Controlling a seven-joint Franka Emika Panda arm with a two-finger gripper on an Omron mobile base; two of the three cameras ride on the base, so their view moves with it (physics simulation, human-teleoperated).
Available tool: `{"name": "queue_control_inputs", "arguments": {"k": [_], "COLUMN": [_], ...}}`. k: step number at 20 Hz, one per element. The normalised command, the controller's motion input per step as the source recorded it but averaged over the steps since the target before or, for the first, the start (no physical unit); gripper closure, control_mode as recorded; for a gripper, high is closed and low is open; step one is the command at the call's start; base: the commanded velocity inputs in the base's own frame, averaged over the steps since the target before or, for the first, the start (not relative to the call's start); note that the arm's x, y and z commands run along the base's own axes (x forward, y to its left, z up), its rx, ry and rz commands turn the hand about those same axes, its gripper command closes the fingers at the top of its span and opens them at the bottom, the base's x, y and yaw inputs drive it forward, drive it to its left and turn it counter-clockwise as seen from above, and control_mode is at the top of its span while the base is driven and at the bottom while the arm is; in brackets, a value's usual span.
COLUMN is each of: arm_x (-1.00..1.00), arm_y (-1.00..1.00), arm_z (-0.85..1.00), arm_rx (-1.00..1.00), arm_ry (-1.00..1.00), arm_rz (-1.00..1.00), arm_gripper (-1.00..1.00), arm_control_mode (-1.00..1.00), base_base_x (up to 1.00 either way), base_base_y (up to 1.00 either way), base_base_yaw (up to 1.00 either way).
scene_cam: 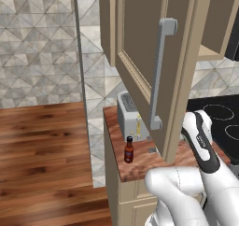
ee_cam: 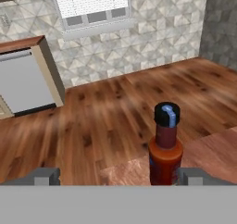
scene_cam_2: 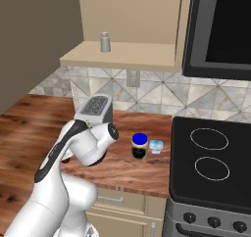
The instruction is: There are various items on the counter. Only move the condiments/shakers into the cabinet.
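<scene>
Hand view has our gripper [ee_cam: 115,177] spread wide and empty, lined up low on the sauce bottle [ee_cam: 165,146], which stands at the counter [scene_cam: 140,162] edge just beside the toaster [scene_cam: 129,115]. With the shaker [scene_cam_2: 105,41] already shelved in the open cabinet [scene_cam_2: 117,59], we judge the bottle pickup under way; next we must centre, advance and close on its body
</scene>
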Motion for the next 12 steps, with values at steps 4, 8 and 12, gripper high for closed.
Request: {"name": "queue_control_inputs", "arguments": {"k": [4,8,12], "arm_x": [0.08,0.02,0.03], "arm_y": [0.13,0.13,0.17], "arm_z": [-0.26,-0.21,-0.22], "arm_rx": [0.00,0.00,0.00], "arm_ry": [0.00,0.00,0.00], "arm_rz": [0.05,0.06,0.06], "arm_gripper": [-1.00,-1.00,-1.00], "arm_control_mode": [-1.00,-1.00,-1.00], "base_base_x": [0.00,0.00,0.00], "base_base_y": [0.00,0.00,0.00], "base_base_yaw": [0.00,0.00,0.00]}}
